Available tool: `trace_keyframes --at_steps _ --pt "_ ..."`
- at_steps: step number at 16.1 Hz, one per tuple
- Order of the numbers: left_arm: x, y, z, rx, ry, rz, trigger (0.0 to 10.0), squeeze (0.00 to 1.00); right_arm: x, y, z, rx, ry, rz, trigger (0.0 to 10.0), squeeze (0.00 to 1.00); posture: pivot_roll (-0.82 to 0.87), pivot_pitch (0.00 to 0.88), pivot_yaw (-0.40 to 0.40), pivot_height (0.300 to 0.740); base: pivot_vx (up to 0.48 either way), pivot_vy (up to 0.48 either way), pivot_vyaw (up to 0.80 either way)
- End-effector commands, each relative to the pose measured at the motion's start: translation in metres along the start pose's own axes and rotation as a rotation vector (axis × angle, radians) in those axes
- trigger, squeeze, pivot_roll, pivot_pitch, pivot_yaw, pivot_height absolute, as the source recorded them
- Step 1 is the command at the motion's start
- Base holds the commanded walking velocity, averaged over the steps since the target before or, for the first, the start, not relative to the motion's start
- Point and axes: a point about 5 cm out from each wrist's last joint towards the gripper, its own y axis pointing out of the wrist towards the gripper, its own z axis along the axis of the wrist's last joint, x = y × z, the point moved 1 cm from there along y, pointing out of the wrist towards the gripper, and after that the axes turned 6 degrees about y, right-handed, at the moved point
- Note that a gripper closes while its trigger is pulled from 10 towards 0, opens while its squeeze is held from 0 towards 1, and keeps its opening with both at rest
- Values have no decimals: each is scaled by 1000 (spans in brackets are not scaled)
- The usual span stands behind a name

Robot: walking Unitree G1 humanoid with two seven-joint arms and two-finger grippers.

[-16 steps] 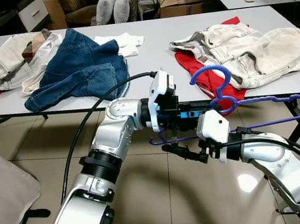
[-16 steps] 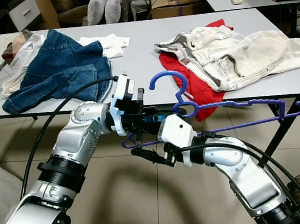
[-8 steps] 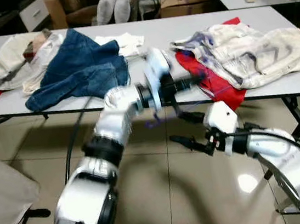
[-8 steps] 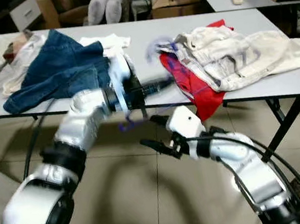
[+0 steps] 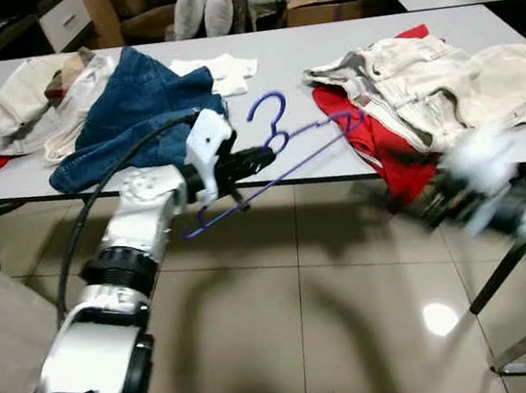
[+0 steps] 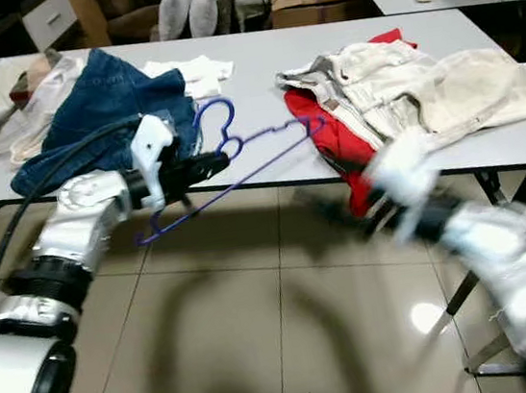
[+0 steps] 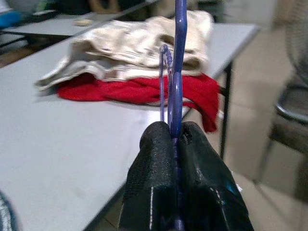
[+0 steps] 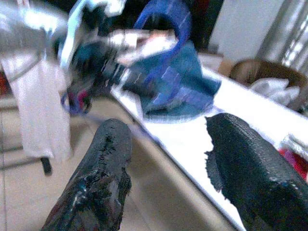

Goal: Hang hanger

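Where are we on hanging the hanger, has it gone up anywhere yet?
Done: the left end effector is shut on the hanger, held over the table edge. In hand: the hanger is carried by the left end effector alone; the right end effector is open with nothing between its fingers. Left: the hanging itself; the hook rests on nothing, and no rail is visible.

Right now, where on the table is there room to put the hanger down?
The widest bare strip of the table runs between the blue jeans and the red cloth under the beige trousers, behind the hanger in the left gripper. Both ends are crowded with clothes.
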Motion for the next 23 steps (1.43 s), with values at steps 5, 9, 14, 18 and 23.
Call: trace_keyframes --at_steps 5,9,14,18,23 --pt "16 -3 29 72 177 -283 0 0 0 5 21 -36 -41 269 10000 1000 -131 0 88 740 0 0 0" --pt "33 -6 50 88 335 -450 0 0 4 13 21 -115 -130 385 10000 302 -133 0 71 740 0 0 0" --pt "41 -6 58 65 406 -499 0 0 -5 33 16 -139 -104 515 0 0 -139 0 73 740 0 0 0" --pt "44 -5 61 64 424 -523 0 0 -4 43 6 -179 -85 513 0 0 -135 0 75 740 0 0 0" --pt "46 -6 63 59 422 -534 0 0 1 50 3 -202 -68 492 0 0 -130 0 76 740 0 0 0"
